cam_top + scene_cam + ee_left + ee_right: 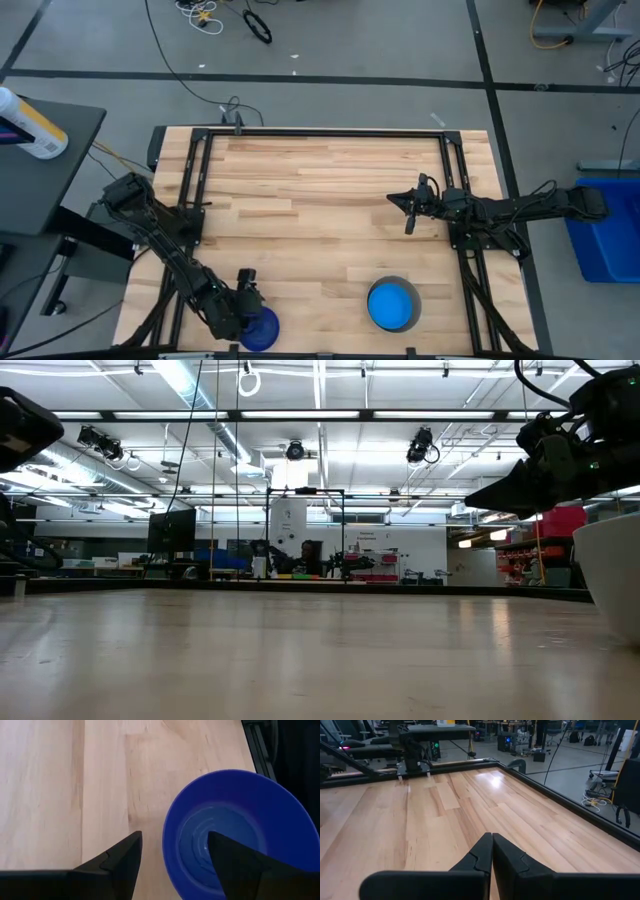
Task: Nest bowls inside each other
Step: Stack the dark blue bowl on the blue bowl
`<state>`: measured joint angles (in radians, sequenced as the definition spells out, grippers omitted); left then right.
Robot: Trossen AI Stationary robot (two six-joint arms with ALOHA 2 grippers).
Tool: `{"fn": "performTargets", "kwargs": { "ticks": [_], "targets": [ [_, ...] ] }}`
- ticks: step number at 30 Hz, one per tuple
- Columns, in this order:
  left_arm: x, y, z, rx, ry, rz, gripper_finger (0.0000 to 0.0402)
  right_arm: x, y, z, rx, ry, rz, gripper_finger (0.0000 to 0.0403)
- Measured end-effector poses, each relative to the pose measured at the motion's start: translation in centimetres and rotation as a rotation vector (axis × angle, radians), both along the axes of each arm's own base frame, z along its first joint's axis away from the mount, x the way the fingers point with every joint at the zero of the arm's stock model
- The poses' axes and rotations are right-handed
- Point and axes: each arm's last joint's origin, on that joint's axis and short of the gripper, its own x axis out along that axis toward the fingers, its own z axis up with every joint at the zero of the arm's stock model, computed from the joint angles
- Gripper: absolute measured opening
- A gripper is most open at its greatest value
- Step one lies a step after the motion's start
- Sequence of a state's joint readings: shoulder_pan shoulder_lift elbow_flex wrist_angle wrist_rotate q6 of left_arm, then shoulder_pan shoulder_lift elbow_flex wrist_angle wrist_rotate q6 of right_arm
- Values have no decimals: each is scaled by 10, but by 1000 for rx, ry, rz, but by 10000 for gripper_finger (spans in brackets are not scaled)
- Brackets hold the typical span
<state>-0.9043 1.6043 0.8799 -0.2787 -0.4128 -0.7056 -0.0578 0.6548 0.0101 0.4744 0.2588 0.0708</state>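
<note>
A dark blue bowl (263,330) stands upright on the table near its front edge, left of the middle. My left gripper (173,839) is open over the bowl's rim (167,851), slanting down. One finger (235,862) is inside the dark blue bowl (240,820) and the other (122,865) is outside it above bare wood. A light blue bowl (392,304) sits nested in a grey bowl (412,292) at the front right. My right gripper (395,199) hangs shut above the table's right half, holding nothing. My left gripper straddles the dark blue bowl's rim (166,845) on the side toward the table's middle, one finger in the hollow and one outside, coming slanting from above. A gap shows between the outer finger and the rim. Whether the inner finger touches the bowl I cannot tell.
Black rails (200,170) run along the table's left, far and right sides. The wide wooden middle (320,200) holds nothing. In the low view a pale bowl wall (612,585) fills the right edge. A blue bin (605,240) stands off the table at the right.
</note>
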Motion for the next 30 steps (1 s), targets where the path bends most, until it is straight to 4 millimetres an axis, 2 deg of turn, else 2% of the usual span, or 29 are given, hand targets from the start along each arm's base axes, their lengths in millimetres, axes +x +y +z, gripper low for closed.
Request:
{"fn": "performTargets", "kwargs": {
  "ticks": [11, 22, 25, 30],
  "targets": [
    [-1, 1, -1, 22, 4, 5, 231, 0, 0, 0, 0, 0, 0, 19],
    [0, -2, 1, 9, -25, -14, 171, 0, 0, 0, 0, 0, 0, 19],
    [-2, -3, -1, 4, -32, -26, 175, 0, 0, 0, 0, 0, 0, 19],
    [-6, 3, -15, -18, -20, -23, 211, 0, 0, 0, 0, 0, 0, 19]
  ]
}}
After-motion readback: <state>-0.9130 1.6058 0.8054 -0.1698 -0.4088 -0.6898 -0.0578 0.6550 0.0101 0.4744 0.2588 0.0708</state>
